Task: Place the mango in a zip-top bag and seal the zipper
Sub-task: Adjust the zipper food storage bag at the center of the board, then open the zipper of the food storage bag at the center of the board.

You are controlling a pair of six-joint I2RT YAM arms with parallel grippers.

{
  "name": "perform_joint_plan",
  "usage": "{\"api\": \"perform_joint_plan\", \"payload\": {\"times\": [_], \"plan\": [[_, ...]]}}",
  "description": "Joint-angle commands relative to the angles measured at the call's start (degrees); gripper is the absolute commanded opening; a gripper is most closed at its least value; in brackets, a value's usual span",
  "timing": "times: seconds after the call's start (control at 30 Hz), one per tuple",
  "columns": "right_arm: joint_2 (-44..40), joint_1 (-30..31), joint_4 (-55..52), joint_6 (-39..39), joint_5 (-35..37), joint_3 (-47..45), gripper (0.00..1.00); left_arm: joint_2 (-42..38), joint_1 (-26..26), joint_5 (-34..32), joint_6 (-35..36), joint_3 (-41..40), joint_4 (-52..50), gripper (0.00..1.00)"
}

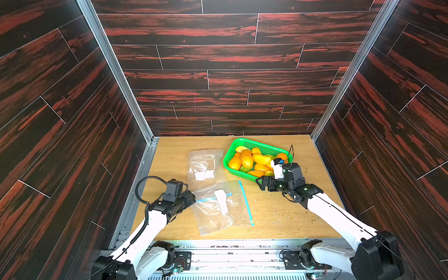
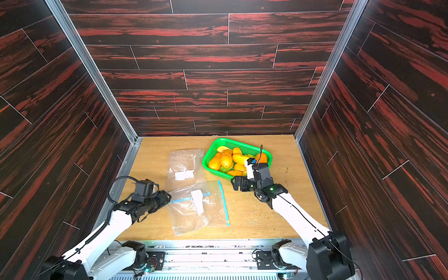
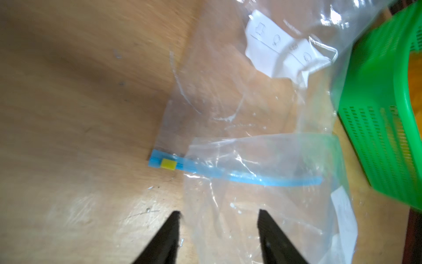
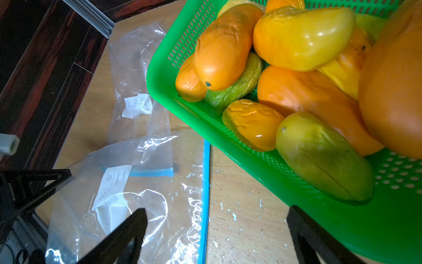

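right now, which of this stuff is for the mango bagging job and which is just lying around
For the job: orange and yellow mangoes in the green perforated plastic basket; nearer clear zip-top bag with blue zipper, at the left jaws.
Lying about: farther clear plastic bag with white label; pale flakes on the wooden table.

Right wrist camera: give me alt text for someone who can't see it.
A green basket heaped with orange, yellow and green mangoes sits beside two clear zip-top bags lying flat on a wooden table. The right gripper is open and holds nothing.
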Motion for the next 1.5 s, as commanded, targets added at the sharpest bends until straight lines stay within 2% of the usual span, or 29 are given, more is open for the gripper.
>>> {"api": "perform_joint_plan", "payload": {"times": [0.0, 0.07, 0.17, 0.3, 0.47, 0.6, 0.73, 0.8, 0.93, 1.17, 1.47], "plan": [[1.7, 0.4, -0.5, 0.4, -0.2, 2.5, 0.98, 0.7, -0.8, 3.1, -1.8, -0.8, 3.5, 0.34], [2.9, 0.5, -1.0, 0.7, 0.7, 3.4, 0.98, 0.9, -1.0, 3.0, -2.6, -0.6, 4.5, 0.13], [4.1, 0.5, -1.2, 1.1, 2.0, 4.6, 0.98, 0.9, -1.0, 3.3, -2.8, 0.8, 4.9, 0.0], [4.8, 0.4, -1.2, 1.6, 3.2, 6.7, 0.99, 0.8, -1.0, 3.7, -0.7, 5.9, 2.6, 0.0], [6.7, 0.4, -0.7, 2.4, 2.7, 10.3, 0.98, 2.7, -0.2, -1.2, 5.3, 13.7, -0.1, 0.0], [7.3, 0.5, 0.9, 3.9, -0.4, 11.2, 0.98, 11.6, 3.0, -1.8, 13.1, 23.2, -5.9, 0.0], [8.0, 2.9, 3.9, 4.3, -4.7, 9.4, 0.98, 22.0, 7.2, 1.3, 15.4, 28.3, -7.1, 0.0], [8.2, 6.0, 6.0, 4.0, -3.6, 7.8, 0.96, 25.8, 7.7, 1.6, 15.9, 29.0, -5.7, 0.0], [10.5, 10.1, 13.2, 8.3, -6.6, 2.7, 0.89, 31.2, 7.9, 0.8, 16.0, 30.5, -3.7, 0.0], [16.9, 11.1, 23.5, 15.7, -7.9, -1.4, 0.8, 35.9, 8.2, -2.5, 17.0, 32.0, -4.5, 0.0], [26.5, 11.9, 32.4, 22.3, -9.6, -2.0, 0.76, 36.7, 8.6, -3.2, 17.2, 30.7, -3.5, 0.0]]}}
